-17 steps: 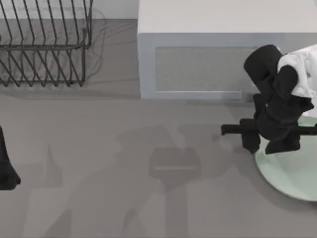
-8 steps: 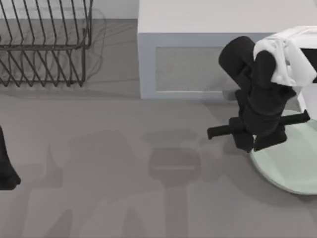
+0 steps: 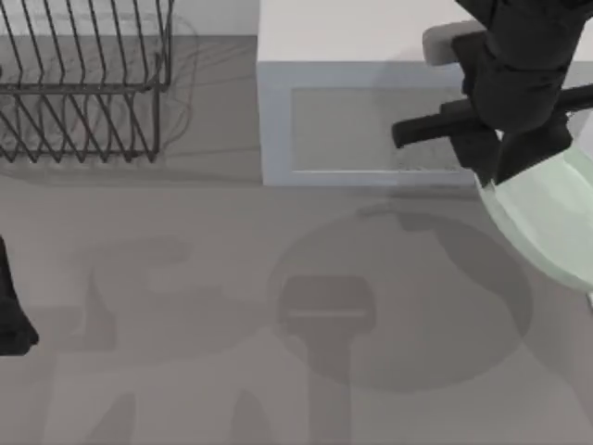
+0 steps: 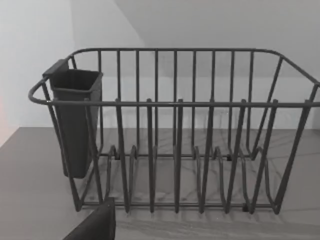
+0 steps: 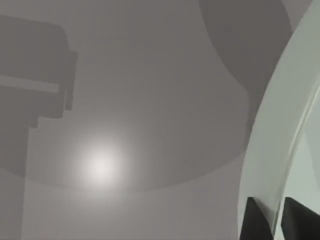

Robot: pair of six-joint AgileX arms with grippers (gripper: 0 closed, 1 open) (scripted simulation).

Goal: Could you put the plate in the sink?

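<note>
The plate (image 3: 547, 218), pale mint-green, hung tilted above the table (image 3: 185, 306) at the right edge of the top view, just in front of the grey-white microwave (image 3: 371, 120). Its round shadow lay on the tabletop below, so the plate was lifted clear of the surface. My right gripper (image 3: 489, 181) had it by the rim: from the right wrist camera I saw the two dark fingers (image 5: 254, 220) closed on either side of the plate's thin edge (image 5: 272, 165). My left arm (image 3: 11, 311) sat parked at the left edge of the table, and I could not tell how its fingers stood. Its wrist camera faced the black wire dish rack (image 4: 175, 145) with a dark cutlery cup (image 4: 75, 120) on one end.
</note>
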